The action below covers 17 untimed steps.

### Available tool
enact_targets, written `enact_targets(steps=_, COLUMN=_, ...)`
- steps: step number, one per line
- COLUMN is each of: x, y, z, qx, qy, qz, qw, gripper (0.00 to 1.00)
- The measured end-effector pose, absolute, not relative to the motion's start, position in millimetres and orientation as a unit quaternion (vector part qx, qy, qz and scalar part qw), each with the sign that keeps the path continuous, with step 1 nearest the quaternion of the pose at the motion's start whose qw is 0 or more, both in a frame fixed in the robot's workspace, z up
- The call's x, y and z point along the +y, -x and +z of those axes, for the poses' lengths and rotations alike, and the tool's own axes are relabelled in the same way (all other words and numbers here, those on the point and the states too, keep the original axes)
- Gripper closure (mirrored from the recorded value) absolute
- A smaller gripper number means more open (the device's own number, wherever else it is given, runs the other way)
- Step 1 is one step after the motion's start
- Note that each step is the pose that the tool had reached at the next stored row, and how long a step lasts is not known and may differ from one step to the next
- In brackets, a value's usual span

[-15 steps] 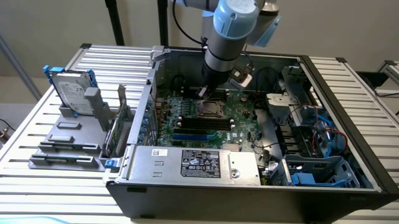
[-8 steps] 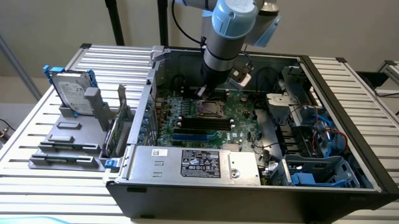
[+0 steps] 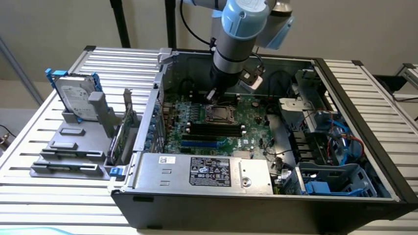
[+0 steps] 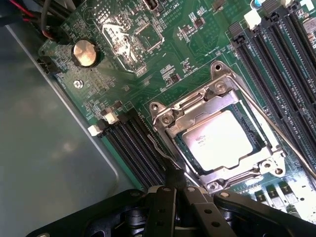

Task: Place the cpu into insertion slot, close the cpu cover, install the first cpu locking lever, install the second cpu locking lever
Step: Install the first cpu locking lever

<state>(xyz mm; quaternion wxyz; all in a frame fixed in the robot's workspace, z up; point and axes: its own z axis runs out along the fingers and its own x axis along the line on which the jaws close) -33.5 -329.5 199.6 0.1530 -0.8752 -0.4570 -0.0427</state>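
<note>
The cpu [image 4: 219, 140], pale and silvery, lies flat in the insertion slot [image 3: 219, 113] on the green board. The cpu cover [image 4: 195, 106], a silvery frame, is down around it, and the chip shows through its window. One thin wire locking lever [image 4: 160, 148] runs along the cover's edge toward my gripper [image 4: 174, 177]. The dark fingers [image 4: 163, 207] are shut together, their tip resting at that lever's end by the socket corner. A second lever [image 4: 276, 131] runs along the opposite side. In the exterior view my gripper [image 3: 212, 95] hangs just behind the socket inside the open case.
Long black memory slots [image 4: 133, 143] flank the socket on both sides. A coin battery [image 4: 85, 53] sits on the board. The power supply [image 3: 205, 171] lies at the case front, a blue drive cage [image 3: 333, 181] at the exterior view's right, a hard drive [image 3: 75, 95] on the rack outside.
</note>
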Motion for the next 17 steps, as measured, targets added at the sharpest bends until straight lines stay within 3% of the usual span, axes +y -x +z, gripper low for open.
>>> enact_targets(steps=17, x=-334.8, y=22.2, z=199.6, qx=-0.456, qy=0.875, qz=-0.04, qw=0.156, gripper=0.89)
